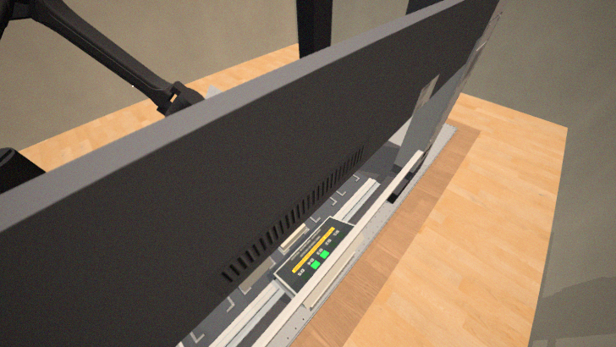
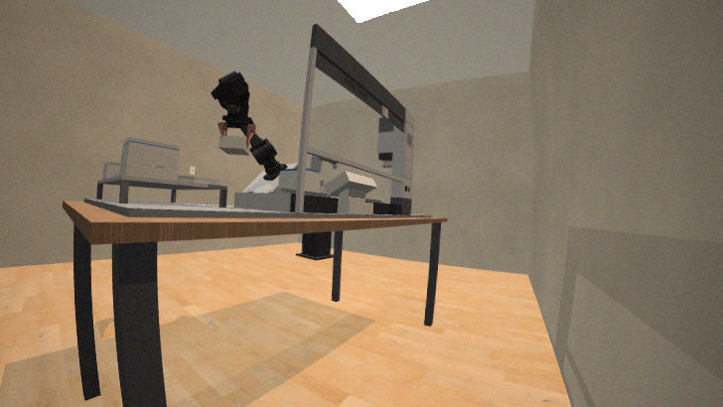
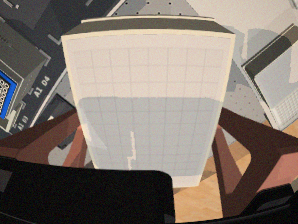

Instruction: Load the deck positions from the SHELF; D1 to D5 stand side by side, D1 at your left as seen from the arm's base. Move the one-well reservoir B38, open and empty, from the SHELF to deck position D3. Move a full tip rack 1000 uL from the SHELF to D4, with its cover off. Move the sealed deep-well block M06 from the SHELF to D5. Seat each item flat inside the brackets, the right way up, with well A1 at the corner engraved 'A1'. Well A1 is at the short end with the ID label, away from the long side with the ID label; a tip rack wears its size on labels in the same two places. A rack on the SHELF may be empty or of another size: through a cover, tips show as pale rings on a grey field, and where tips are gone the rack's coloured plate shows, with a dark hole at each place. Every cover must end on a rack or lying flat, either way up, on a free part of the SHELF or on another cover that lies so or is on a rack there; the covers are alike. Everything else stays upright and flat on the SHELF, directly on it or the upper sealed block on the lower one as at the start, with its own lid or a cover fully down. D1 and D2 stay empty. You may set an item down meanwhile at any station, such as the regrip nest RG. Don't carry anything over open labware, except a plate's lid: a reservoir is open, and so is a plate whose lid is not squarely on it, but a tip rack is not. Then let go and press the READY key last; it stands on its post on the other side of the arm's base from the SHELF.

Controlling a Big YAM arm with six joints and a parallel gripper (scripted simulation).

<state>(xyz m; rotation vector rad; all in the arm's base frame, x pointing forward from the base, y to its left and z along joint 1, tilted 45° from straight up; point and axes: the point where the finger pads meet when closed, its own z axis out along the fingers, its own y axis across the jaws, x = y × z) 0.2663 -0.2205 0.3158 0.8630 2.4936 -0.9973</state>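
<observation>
My gripper [image 3: 149, 110] is shut on a pale sealed deep-well block [image 3: 149, 99]; its brown fingers clamp the two long sides. The seal on top shows a faint grid, and I cannot read its ID label. In the exterior view the gripper [image 2: 233, 132] holds the block [image 2: 232, 144] level, high above the table, between the SHELF [image 2: 162, 182] on the left and the deck frame on the right. In the top view only the arm's link [image 1: 107, 56] shows.
A large dark beam [image 1: 215, 172] hides most of the deck in the top view; white brackets [image 1: 340, 194] and a status panel with green squares [image 1: 316, 254] show under it. A grey box [image 2: 150, 159] stands on the SHELF. A blue-edged item [image 3: 7, 99] lies at the wrist view's left.
</observation>
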